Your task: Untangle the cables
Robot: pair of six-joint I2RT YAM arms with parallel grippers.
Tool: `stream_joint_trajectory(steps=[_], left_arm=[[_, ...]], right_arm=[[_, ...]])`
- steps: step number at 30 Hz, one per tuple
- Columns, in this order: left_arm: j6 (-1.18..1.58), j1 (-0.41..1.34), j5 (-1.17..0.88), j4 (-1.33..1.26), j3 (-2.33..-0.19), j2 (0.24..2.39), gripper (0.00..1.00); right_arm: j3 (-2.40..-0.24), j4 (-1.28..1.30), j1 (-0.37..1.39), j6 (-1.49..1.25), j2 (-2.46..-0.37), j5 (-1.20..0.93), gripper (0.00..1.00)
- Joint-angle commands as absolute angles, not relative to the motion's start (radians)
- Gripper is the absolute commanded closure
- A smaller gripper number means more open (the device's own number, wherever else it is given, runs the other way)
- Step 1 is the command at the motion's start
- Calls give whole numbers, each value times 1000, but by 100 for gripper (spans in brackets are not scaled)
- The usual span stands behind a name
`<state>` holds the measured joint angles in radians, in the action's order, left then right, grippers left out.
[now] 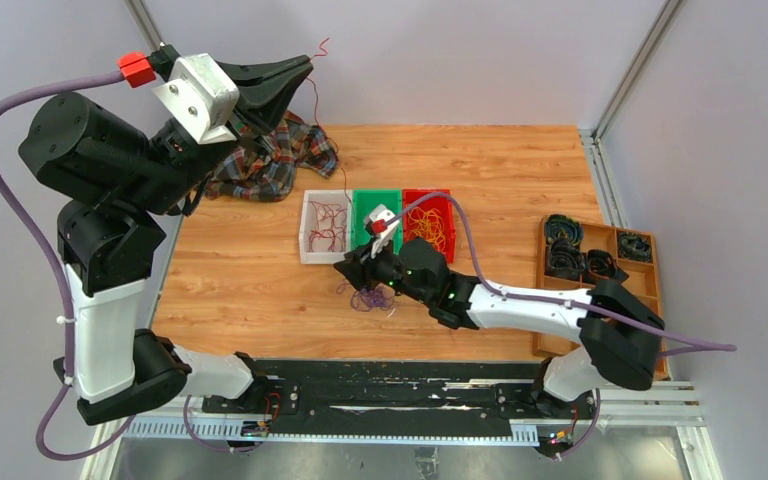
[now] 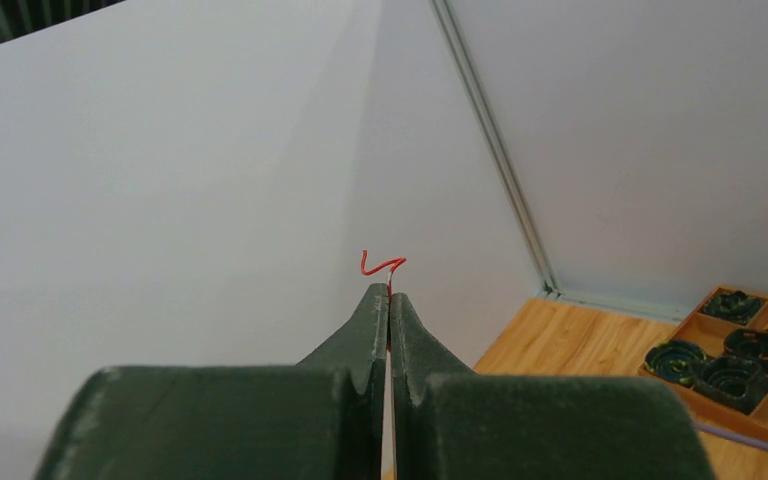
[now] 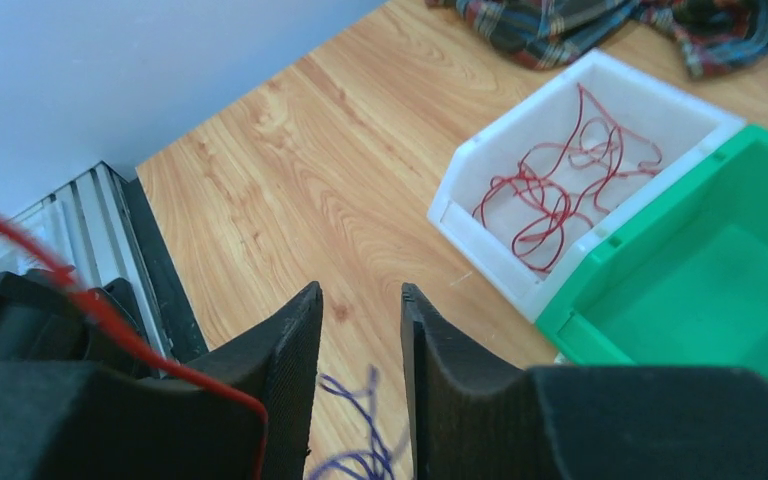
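Observation:
My left gripper (image 1: 308, 62) is raised high at the back left, shut on a thin red cable (image 2: 383, 265) whose kinked end pokes out past the tips (image 2: 390, 290). The red cable (image 1: 313, 100) hangs down from it toward the table. My right gripper (image 1: 345, 268) is well above the wood, jaws partly apart (image 3: 360, 290), straddling a small tangle of purple cable (image 1: 368, 298) (image 3: 360, 455) without pinching it. A red strand (image 3: 110, 320) crosses the outside of its left finger.
A white bin (image 1: 305, 245) holds red cables, beside a green bin (image 1: 359, 215) and a red bin (image 1: 448, 200) with yellow-orange cables. A plaid cloth (image 1: 270, 160) lies at the back left. A wooden tray (image 1: 542, 300) of black coils sits at the right.

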<state>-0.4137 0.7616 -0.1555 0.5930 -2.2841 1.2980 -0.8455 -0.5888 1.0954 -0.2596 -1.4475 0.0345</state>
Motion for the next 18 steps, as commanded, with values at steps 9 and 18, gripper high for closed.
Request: stream_joint_trajectory(steps=[9,18], left_arm=[[-382,769,-160,580,-2402,1323,100],[-477,769,-48,456,-2453,1314,99]], right_arm=[[-816,-751,1104,-337,-1668,57,70],[-709,-795,1107,-360,-1690,86,68]])
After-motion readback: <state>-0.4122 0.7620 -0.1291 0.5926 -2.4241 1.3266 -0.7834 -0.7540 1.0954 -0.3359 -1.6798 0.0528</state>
